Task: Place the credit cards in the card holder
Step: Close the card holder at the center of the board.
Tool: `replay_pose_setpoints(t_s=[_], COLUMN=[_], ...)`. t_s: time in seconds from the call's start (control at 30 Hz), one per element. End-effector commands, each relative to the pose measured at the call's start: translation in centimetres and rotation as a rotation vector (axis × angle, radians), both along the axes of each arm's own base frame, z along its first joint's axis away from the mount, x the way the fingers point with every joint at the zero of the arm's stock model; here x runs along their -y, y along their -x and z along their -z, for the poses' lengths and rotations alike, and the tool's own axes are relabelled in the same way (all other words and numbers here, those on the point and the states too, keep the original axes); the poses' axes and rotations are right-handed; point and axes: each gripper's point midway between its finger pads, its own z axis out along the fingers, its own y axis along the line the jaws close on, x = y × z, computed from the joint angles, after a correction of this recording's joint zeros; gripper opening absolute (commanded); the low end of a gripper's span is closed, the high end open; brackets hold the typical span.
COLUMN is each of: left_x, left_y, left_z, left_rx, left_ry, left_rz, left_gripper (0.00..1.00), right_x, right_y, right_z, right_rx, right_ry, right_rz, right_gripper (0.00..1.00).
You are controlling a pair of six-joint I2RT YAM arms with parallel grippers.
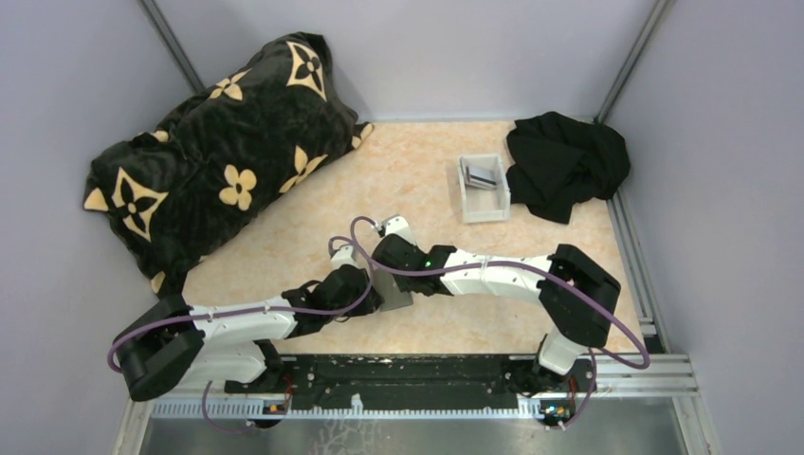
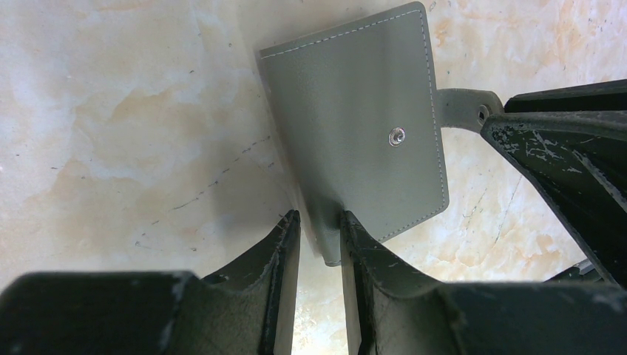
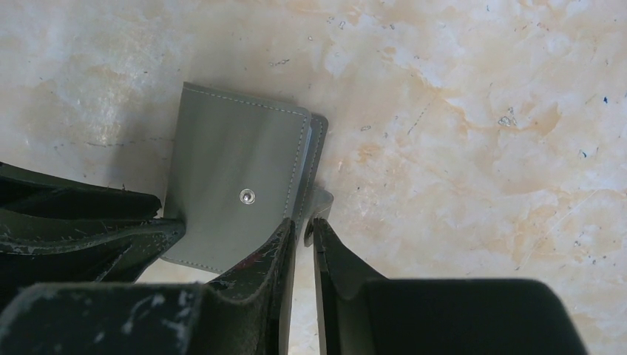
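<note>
While left tool [image 2: 319, 222] pinches holder [image 2: 355, 111] by its edge | right tool [image 3: 303, 225]: pinching its snap tab [image 3: 316, 201] | holder: folded, middle of counter [image 1: 417, 171] | cards [image 1: 484, 175]: well apart, in white tray [image 1: 488, 212] far right, beside black cloth [image 1: 569, 161]

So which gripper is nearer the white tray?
Right. Both hold the card holder: the right gripper pinches its strap on the side toward the white tray, while the left gripper clamps another edge, farther from the tray.
</note>
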Motion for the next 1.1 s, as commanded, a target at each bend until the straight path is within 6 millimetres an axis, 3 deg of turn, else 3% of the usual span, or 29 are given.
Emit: replay_pose_setpoints(t_s=[0.0,0.3,0.63,1.07], left_x=[-0.3,-0.3,-0.3,-0.1], left_y=[0.5,0.6,0.6,0.4], left_z=[0.4,0.4,0.5,0.7], left_rx=[-0.023,-0.025,-0.024,-0.021], left_ry=[-0.015,-0.012,-0.013,-0.017], left_rz=[0.007,0.008,0.008,0.010], left_gripper=[0.33,0.33,0.33,0.33], right_x=[-1.0,-0.6,-0.9,-2.8], right_y=[-0.4,-0.3,-0.1,0.4], right_z=[-2.9,-2.1,-1.6,-1.7], right_rx=[0.049,0.040,0.023,0.016], right_ry=[-0.065,-0.038,-0.039,-0.072], right_rz=[0.003,0.008,0.000,-0.045], right_gripper=[0.17,0.17,0.03,0.00])
